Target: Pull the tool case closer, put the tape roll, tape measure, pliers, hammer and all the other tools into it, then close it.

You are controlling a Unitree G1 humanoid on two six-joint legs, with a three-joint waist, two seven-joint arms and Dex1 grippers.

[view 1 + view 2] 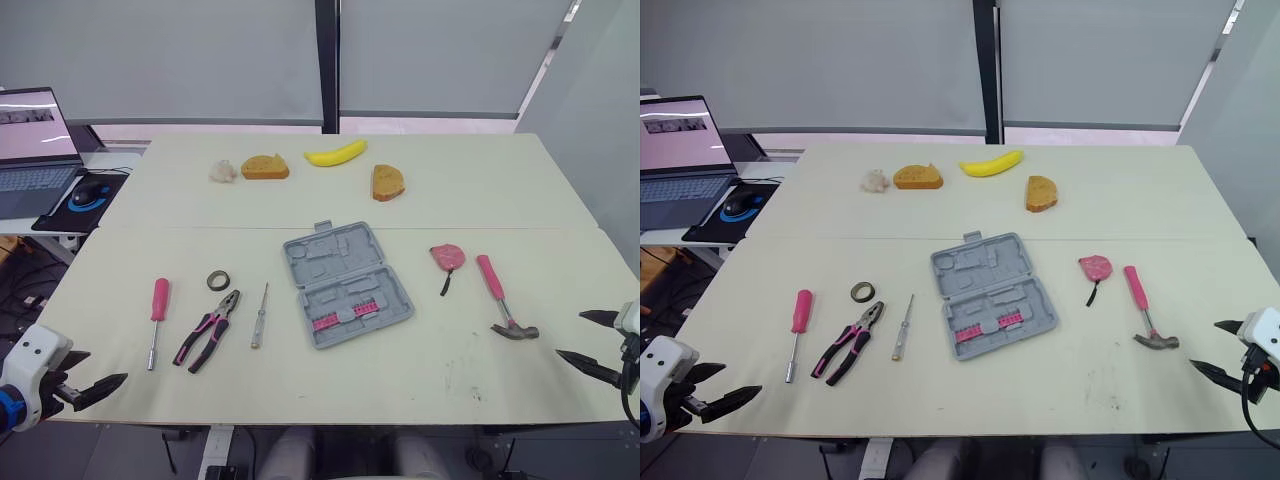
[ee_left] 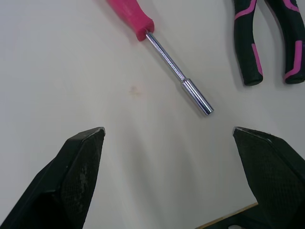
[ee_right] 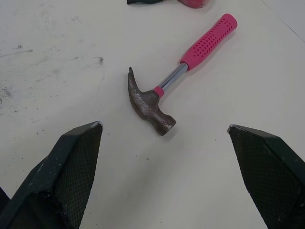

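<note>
The grey tool case lies open in the middle of the table, with pink bits in its near half. Left of it lie a slim screwdriver, pink-and-black pliers, a dark tape roll and a pink-handled nut driver. To the case's right are the pink tape measure and the pink-handled hammer. My left gripper hangs open at the table's near left corner, short of the nut driver. My right gripper stands open at the near right edge, just right of the hammer.
At the far side of the table lie a banana, two pieces of bread and a small pale lump. A laptop and a mouse sit on a desk to the left.
</note>
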